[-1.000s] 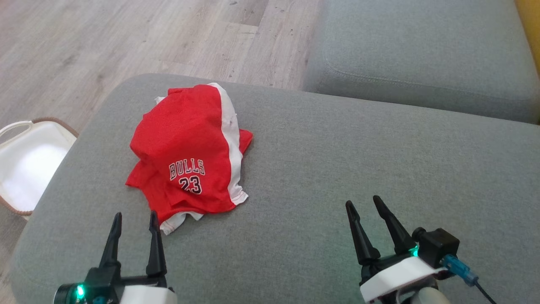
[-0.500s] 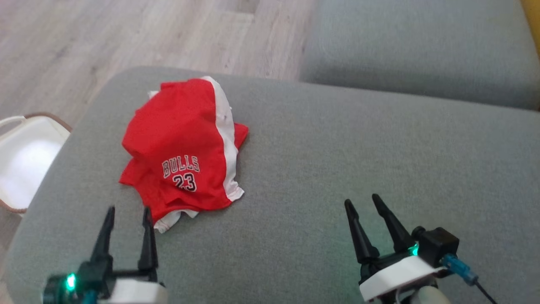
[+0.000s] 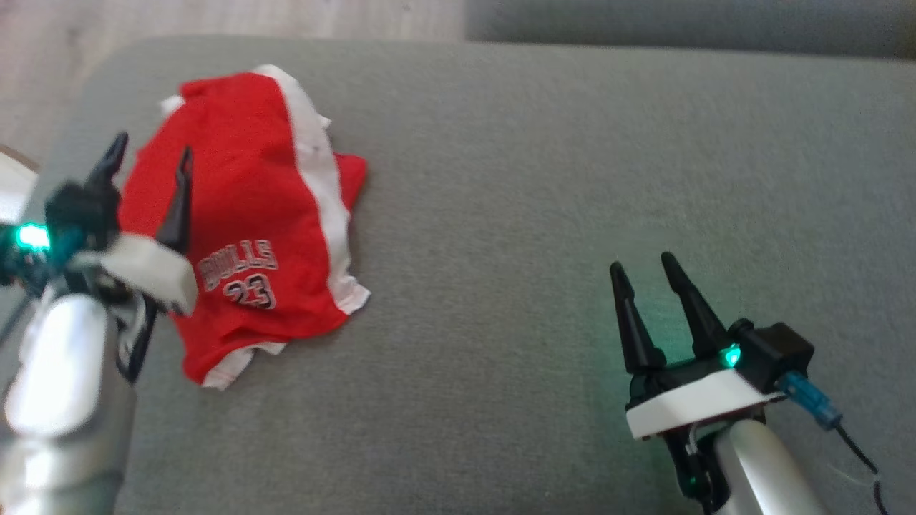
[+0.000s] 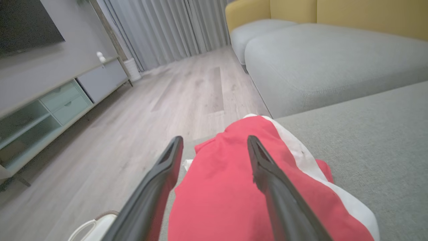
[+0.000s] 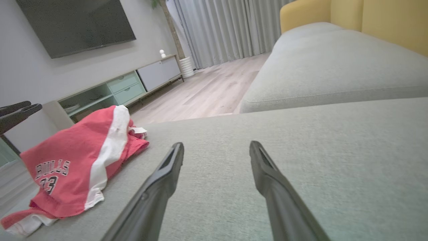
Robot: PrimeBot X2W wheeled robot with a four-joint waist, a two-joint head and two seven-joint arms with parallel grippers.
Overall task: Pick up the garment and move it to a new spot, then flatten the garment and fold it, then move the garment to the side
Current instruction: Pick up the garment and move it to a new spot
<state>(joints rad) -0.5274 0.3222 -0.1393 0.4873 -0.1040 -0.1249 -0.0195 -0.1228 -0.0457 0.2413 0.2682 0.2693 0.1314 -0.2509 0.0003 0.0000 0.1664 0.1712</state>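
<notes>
A red garment [image 3: 250, 200] with a broad white side stripe and the print "BULLS 23" is found crumpled on the left part of a grey sofa cushion [image 3: 544, 179], close to its rounded far corner, with a white hem left poking out at the near edge. The print is smeared by blur in the head view and is made out more easily in the right wrist view [image 5: 67, 160]. In the left wrist view it is cut off by the bottom edge, so that plain red cloth and the stripe [image 4: 220, 197] are seen. The left fingers [image 3: 177, 204] are held spread above the garment's left side [image 4: 271, 187]; whether the cloth is touched cannot be told. The right fingers [image 3: 630, 322] are likewise spread, over bare cushion well apart from the garment [image 5: 160, 187]. A white basket [image 4: 90, 229] on the wooden floor [image 4: 150, 117] is clipped by the left wrist view's corner. A television [image 5: 77, 23], a low cabinet [image 5: 127, 88], curtains [image 5: 227, 30] and a yellow backrest [image 5: 384, 20] are supplied by the right wrist view.
</notes>
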